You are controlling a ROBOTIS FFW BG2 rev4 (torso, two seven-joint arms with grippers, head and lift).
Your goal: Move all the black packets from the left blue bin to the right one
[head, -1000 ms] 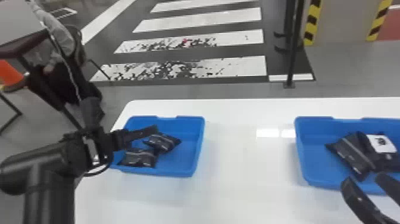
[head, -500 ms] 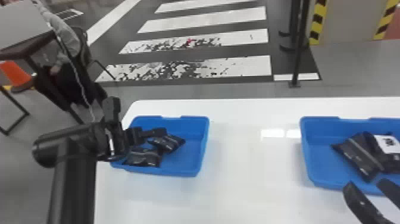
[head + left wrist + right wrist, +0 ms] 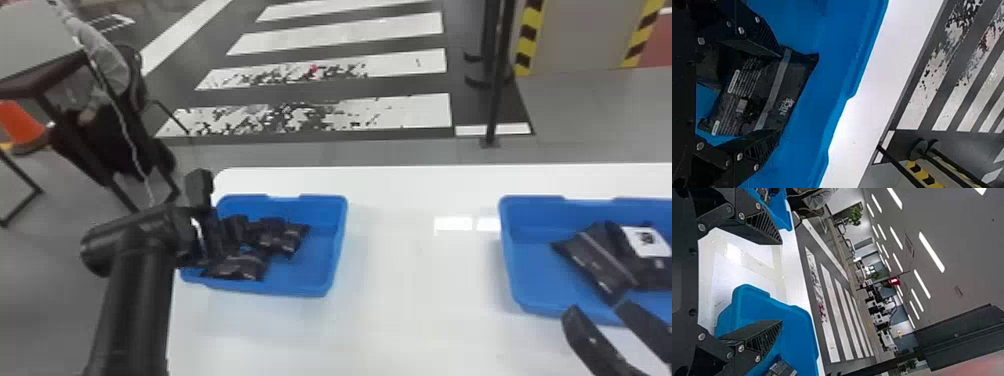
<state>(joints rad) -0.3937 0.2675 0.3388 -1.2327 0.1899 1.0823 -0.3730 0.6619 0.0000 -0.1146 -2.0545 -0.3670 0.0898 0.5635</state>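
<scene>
Left black two-fingered pincer [image 3: 252, 234] has shifted farther over the left blue plastic bin [image 3: 331, 250], fingers closing, w/ a flat black printed packet [image 3: 756, 98] btwn them in the L. wrist view. Right black pincer [image 3: 594, 309], spread, hangs nr. the right blue plastic bin [image 3: 521, 270] on the white bench [image 3: 410, 310]; black pkts. [image 3: 592, 260] lie beyond its fingertips, inside.

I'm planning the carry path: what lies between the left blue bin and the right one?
In the head view, bare white tabletop with reflected light patches lies between the left bin and the right bin.
</scene>
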